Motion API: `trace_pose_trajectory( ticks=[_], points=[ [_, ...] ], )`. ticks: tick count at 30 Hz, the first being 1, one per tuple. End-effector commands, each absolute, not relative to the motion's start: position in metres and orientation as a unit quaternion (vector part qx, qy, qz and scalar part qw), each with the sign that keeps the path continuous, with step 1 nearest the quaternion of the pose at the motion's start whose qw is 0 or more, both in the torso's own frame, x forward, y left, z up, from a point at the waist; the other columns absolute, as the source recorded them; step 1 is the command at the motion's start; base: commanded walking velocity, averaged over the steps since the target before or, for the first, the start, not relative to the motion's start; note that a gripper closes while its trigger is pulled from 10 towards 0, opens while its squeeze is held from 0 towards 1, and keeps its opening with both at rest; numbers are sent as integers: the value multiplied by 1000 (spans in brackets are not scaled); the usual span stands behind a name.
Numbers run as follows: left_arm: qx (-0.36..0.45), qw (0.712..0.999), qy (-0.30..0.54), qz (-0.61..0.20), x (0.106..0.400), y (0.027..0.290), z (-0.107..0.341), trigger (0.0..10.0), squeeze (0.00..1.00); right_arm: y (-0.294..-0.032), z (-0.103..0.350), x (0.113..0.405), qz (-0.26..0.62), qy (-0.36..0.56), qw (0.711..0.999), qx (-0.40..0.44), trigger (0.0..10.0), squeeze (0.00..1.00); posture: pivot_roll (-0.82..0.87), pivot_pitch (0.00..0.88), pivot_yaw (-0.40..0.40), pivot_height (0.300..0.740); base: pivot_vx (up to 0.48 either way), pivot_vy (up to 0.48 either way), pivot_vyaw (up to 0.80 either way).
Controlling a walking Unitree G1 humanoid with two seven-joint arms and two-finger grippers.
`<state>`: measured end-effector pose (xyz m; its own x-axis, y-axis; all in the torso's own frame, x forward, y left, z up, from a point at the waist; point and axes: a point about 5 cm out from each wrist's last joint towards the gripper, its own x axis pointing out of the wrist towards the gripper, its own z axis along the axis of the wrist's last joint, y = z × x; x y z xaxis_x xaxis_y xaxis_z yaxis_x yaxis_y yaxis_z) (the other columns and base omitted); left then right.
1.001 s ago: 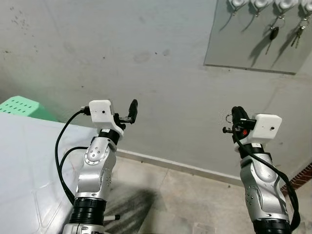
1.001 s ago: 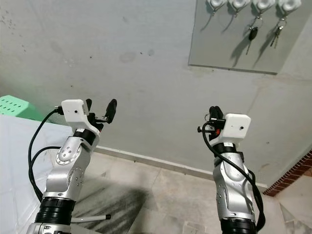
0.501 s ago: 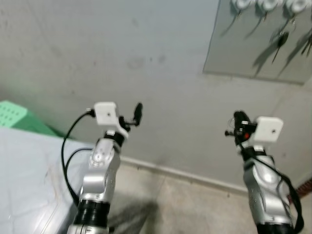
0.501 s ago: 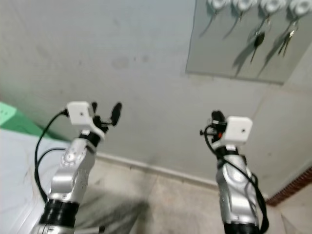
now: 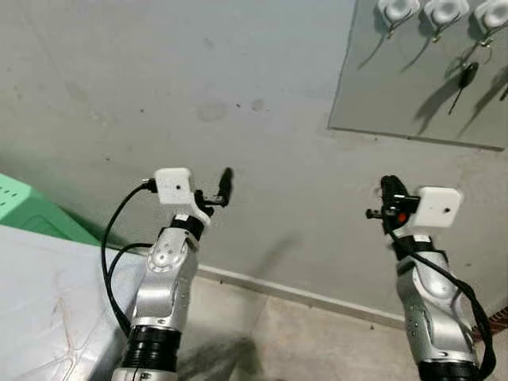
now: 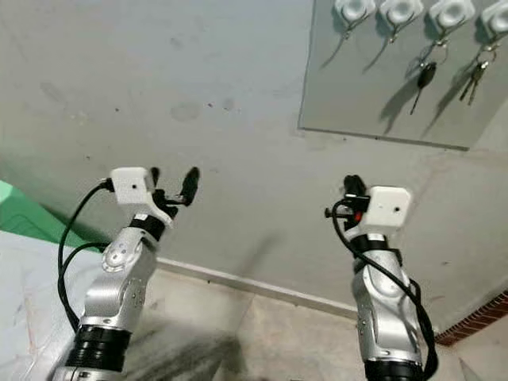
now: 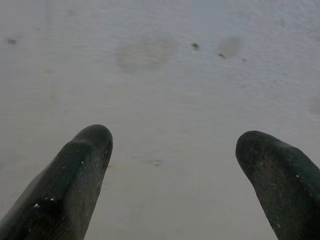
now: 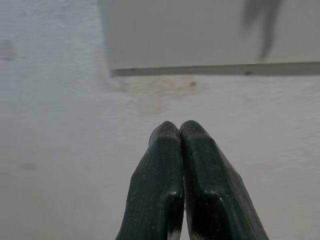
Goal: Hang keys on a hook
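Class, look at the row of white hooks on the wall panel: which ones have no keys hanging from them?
The two leftmost hooks are bare; the others carry a black-headed key and a key bunch.

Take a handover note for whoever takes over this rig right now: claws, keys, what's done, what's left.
Left claw: open, nothing in it, raised toward the bare wall.
Right claw: shut, raised below the hook panel; no key can be made out in it.
Done: a black key and a key bunch hang on the panel's two right-hand hooks.
Left: first hook and second hook are free. Check the right claw for keys; if it has any, probably lift toward a free hook.
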<state>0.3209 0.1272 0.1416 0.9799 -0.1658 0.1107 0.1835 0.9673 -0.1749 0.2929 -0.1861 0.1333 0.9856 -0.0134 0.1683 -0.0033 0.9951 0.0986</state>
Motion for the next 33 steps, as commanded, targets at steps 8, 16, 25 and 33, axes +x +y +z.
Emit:
trace_pose_trajectory(
  ticks=[8, 16, 25, 33],
  points=[
    [-89, 992, -50, -73, 319, 134, 141, 10000, 0, -182, 133, 294, 3, -77, 996, 52, 10000, 0, -61, 35, 27, 721, 0, 0, -753],
    [-86, 992, -50, -71, 318, 137, 141, 10000, 0, -182, 133, 294, 3, -71, 996, 53, 10000, 0, -58, 44, 26, 721, 0, 0, -739],
    [-81, 993, -53, -74, 318, 138, 143, 10000, 0, -182, 133, 295, 0, -72, 996, 51, 10000, 0, -55, 58, 30, 721, 0, 0, -726],
    [-68, 993, -55, -83, 319, 137, 144, 10000, 0, -182, 133, 294, -1, -71, 996, 52, 10000, 0, -55, 61, 33, 721, 0, -54, -725]
  ],
)
